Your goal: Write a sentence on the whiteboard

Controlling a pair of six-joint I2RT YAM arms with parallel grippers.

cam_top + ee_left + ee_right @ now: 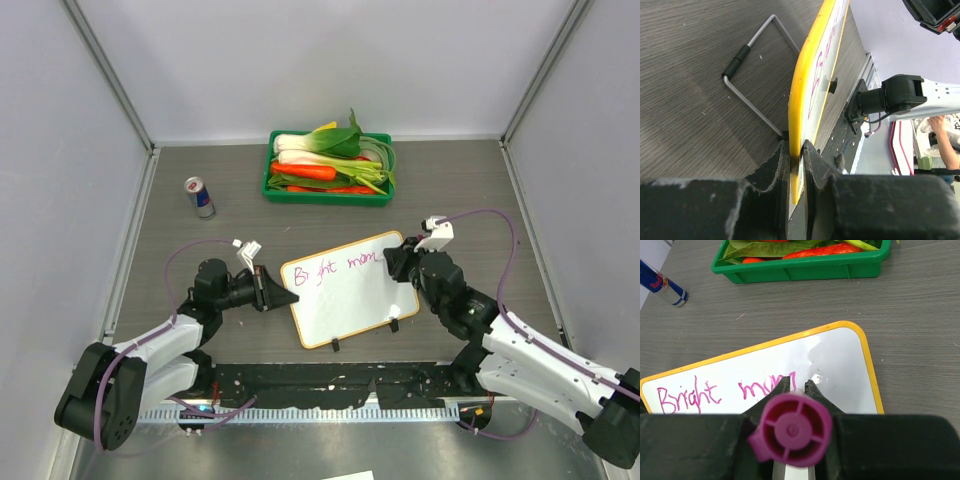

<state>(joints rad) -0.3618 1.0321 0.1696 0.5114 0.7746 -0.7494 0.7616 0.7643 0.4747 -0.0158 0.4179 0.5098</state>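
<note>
Purple writing [715, 392], "Bright" and about "mom", runs along the far side of the whiteboard [345, 300], but its last letters are covered by my right fingers [785, 386] and the round back end of the purple marker [790, 429] they grip, so the tip I cannot see. My left fingers [774, 167] are closed narrow on the yellow rim at the board's left edge, near the middle of the bench [480, 200]; if it lies flat or leans on its wire stand [750, 65] I cannot tell. Below the words the white surface is bare up to the two black clips [335, 345], and the green tray [328, 195] is well apart.
</note>
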